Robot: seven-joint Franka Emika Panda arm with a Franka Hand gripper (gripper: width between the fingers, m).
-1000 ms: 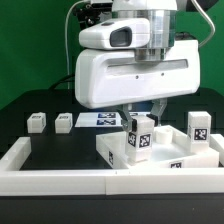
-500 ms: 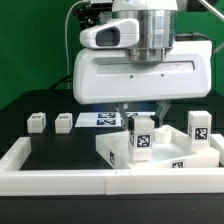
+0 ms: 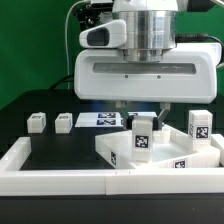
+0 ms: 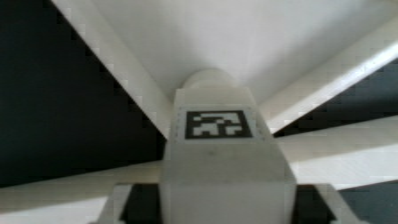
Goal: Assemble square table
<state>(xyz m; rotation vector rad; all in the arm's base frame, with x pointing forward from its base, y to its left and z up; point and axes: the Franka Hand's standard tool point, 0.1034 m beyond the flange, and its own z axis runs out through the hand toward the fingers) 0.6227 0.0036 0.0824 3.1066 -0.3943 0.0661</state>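
My gripper [image 3: 141, 114] is shut on a short white block leg [image 3: 142, 137] that stands upright, with its tagged face toward the camera. The leg's lower end is at the near corner of the white square tabletop slab [image 3: 165, 157]; I cannot tell whether it touches. In the wrist view the leg [image 4: 222, 150] fills the middle between my fingers [image 4: 146, 200], with the slab [image 4: 302, 50] beyond it. A second leg [image 3: 198, 125] stands on the slab's far right corner. Two loose legs [image 3: 37, 122] [image 3: 64, 122] lie on the black mat at the exterior view's left.
The marker board [image 3: 100, 119] lies flat behind the slab. A long white rim wall [image 3: 60, 181] runs along the front and up the exterior view's left side [image 3: 14, 152]. The arm's large white hand body [image 3: 145, 75] hangs over the middle.
My hand has turned about its vertical axis from angled to square-on, twisting the held leg with it. The leg has not shifted sideways.
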